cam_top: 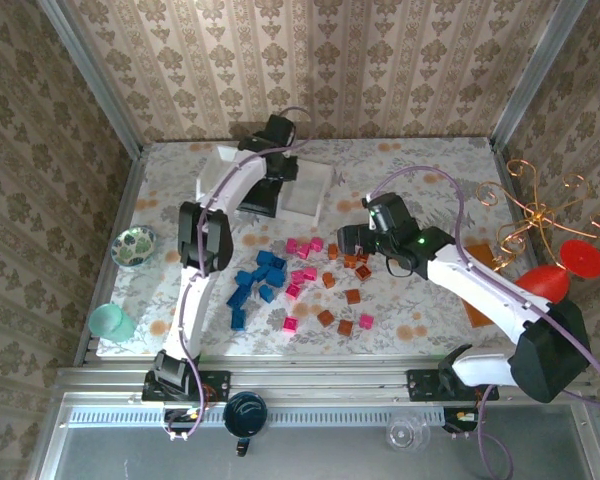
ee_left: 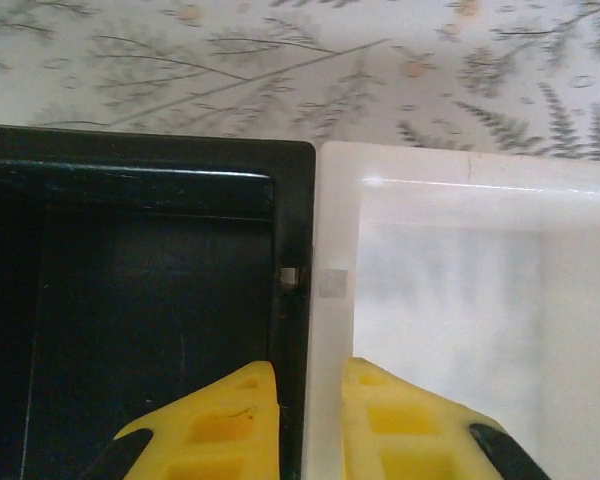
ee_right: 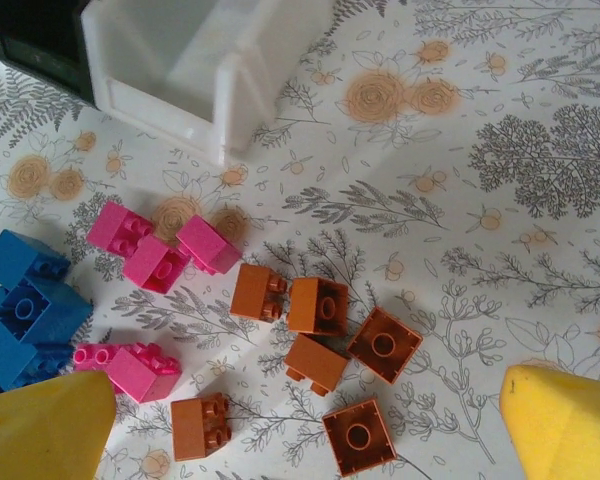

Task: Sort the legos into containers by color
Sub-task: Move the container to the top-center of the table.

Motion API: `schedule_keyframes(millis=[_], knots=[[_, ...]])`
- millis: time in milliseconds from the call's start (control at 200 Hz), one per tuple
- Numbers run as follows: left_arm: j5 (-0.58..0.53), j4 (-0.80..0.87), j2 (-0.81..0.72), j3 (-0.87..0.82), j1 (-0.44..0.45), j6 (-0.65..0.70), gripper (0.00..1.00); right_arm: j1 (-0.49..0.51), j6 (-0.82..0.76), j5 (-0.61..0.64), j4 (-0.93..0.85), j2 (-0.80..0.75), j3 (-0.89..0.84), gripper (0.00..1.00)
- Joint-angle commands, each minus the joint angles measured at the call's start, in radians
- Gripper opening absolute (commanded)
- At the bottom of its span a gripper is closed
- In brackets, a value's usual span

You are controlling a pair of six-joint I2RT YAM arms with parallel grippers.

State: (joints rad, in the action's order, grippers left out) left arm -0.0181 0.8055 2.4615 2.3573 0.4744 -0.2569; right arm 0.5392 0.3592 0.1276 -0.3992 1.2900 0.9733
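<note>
Three trays stand side by side at the back: a white tray (cam_top: 212, 172), a black tray (cam_top: 263, 203) and another white tray (cam_top: 312, 192). My left gripper (cam_top: 272, 178) (ee_left: 310, 375) straddles the touching walls of the black tray (ee_left: 140, 150) and the white tray (ee_left: 460, 165), one yellow finger inside each, pinched on those walls. Loose legos lie mid-table: blue (cam_top: 260, 275), pink (cam_top: 302, 272) and orange-brown (cam_top: 352, 262). My right gripper (cam_top: 352, 240) (ee_right: 310, 430) hangs open above several orange-brown bricks (ee_right: 318, 305), with pink bricks (ee_right: 155, 265) and blue bricks (ee_right: 25, 310) to their left.
A green patterned bowl (cam_top: 133, 246) and a teal cup (cam_top: 110, 322) sit at the table's left edge. An orange-brown board (cam_top: 477, 308) and a copper wire ornament with red pieces (cam_top: 552, 275) stand on the right. The white tray's corner (ee_right: 170, 95) lies just beyond the bricks.
</note>
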Motion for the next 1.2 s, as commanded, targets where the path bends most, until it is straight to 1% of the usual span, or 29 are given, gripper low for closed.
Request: schedule_keyframes(millis=[0, 135, 280, 340, 465, 560, 755, 835, 865, 920, 965, 1000, 1100, 1195], knots=[[0.037, 0.086, 0.032, 0.020, 0.043, -0.150, 0.00, -0.008, 0.013, 0.024, 0.013, -0.042, -0.018, 1.00], [0.005, 0.079, 0.011, -0.027, 0.091, -0.261, 0.00, -0.012, 0.009, 0.053, 0.006, -0.056, -0.024, 1.00], [-0.022, -0.018, -0.061, -0.167, 0.149, -0.411, 0.00, -0.012, 0.016, 0.076, 0.010, -0.070, -0.035, 1.00], [-0.025, -0.048, -0.071, -0.193, 0.170, -0.463, 0.00, -0.012, 0.018, 0.081, 0.011, -0.076, -0.041, 1.00], [-0.062, -0.031, -0.057, -0.161, 0.215, -0.489, 0.00, -0.012, 0.021, 0.085, 0.002, -0.089, -0.054, 1.00], [-0.077, -0.031, -0.060, -0.170, 0.225, -0.512, 0.00, -0.012, 0.030, 0.092, -0.006, -0.098, -0.066, 1.00], [-0.113, -0.142, -0.160, -0.334, 0.232, -0.547, 0.00, -0.011, 0.053, 0.093, 0.000, -0.124, -0.099, 1.00], [-0.136, -0.205, -0.231, -0.455, 0.220, -0.559, 0.00, -0.012, 0.060, 0.086, 0.000, -0.125, -0.100, 1.00], [-0.138, -0.247, -0.264, -0.512, 0.213, -0.563, 0.03, -0.012, 0.061, 0.084, 0.001, -0.124, -0.100, 1.00], [-0.138, -0.340, -0.326, -0.617, 0.200, -0.554, 0.14, -0.012, 0.062, 0.073, 0.008, -0.123, -0.102, 1.00], [-0.139, -0.390, -0.367, -0.675, 0.193, -0.539, 0.22, -0.012, 0.063, 0.066, 0.011, -0.120, -0.102, 1.00], [-0.135, -0.416, -0.390, -0.707, 0.190, -0.524, 0.26, -0.012, 0.066, 0.063, 0.011, -0.117, -0.101, 1.00], [-0.130, -0.422, -0.431, -0.769, 0.180, -0.511, 0.28, -0.012, 0.071, 0.061, 0.011, -0.109, -0.090, 1.00], [-0.106, -0.485, -0.477, -0.872, 0.169, -0.529, 0.29, -0.011, 0.072, 0.053, 0.013, -0.104, -0.081, 1.00]])
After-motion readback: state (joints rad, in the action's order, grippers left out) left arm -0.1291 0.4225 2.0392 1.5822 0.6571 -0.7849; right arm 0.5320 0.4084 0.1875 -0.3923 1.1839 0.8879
